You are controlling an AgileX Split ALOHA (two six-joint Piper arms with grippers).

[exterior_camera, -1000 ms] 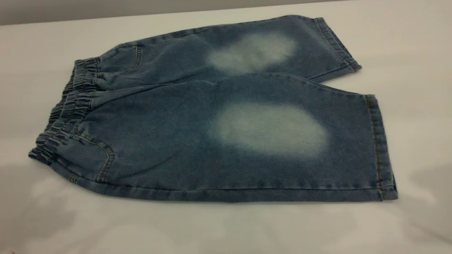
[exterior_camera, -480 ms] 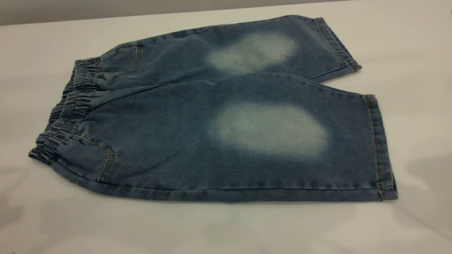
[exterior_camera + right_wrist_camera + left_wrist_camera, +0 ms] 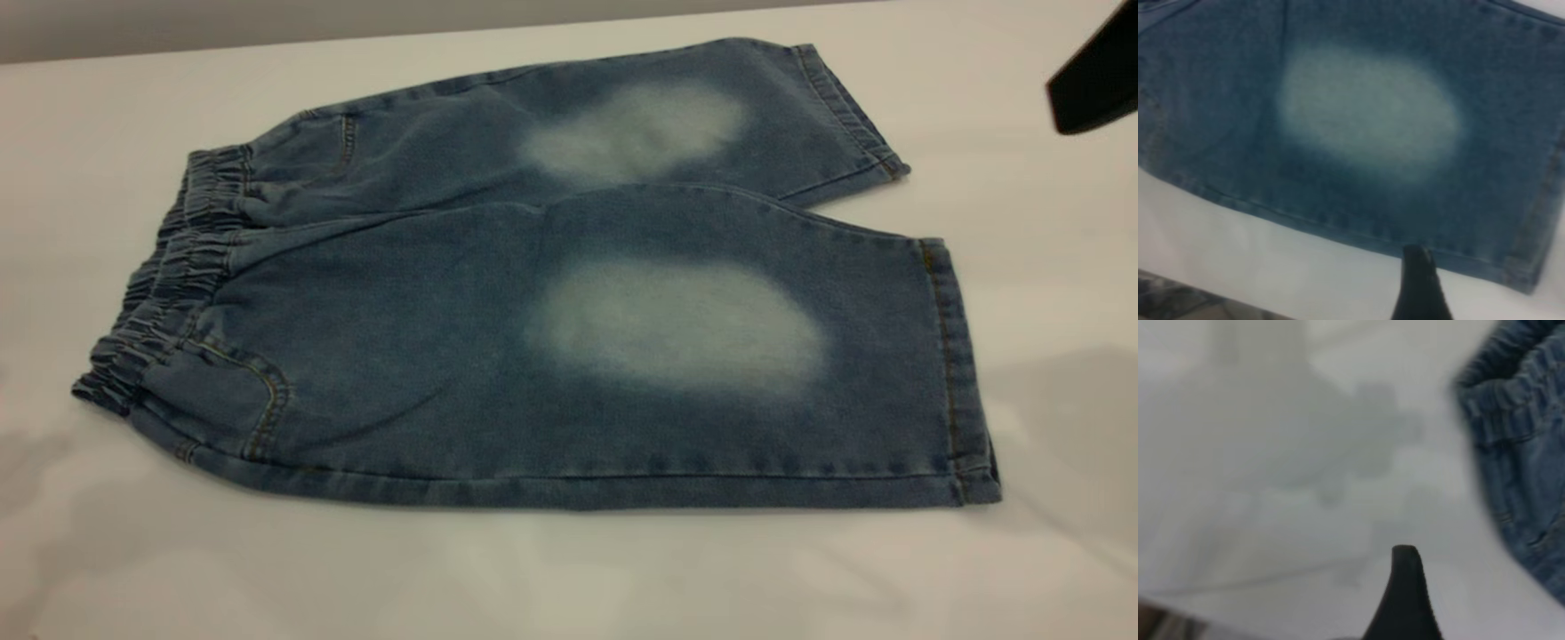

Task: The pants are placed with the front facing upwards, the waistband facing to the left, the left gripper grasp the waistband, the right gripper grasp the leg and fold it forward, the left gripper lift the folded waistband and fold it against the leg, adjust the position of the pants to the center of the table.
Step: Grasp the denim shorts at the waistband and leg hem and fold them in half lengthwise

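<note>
Blue denim pants (image 3: pixel 427 329) lie flat on the white table (image 3: pixel 1022 267), each leg with a pale washed patch. The ruched waistband (image 3: pixel 169 284) is at the left and the stitched hems are at the right. The near leg (image 3: pixel 685 356) fills the right wrist view (image 3: pixel 1365 127). My right gripper (image 3: pixel 1438 267) hovers over that leg's long front edge, open and holding nothing; one black fingertip (image 3: pixel 1417 263) shows. My left gripper (image 3: pixel 1465 580) hangs over bare table just off the waistband (image 3: pixel 1518 393), open and empty, with one finger (image 3: pixel 1405 593) in view.
A black part of the right arm (image 3: pixel 1098 76) pokes in at the exterior view's top right, above the table past the far leg's hem (image 3: pixel 853 107). The table's back edge (image 3: pixel 267 40) runs behind the pants. Arm shadows lie on the white surface at both sides.
A black part of the right arm has come into the exterior view at the top right. Shadows on the table have shifted. The pants have not moved.
</note>
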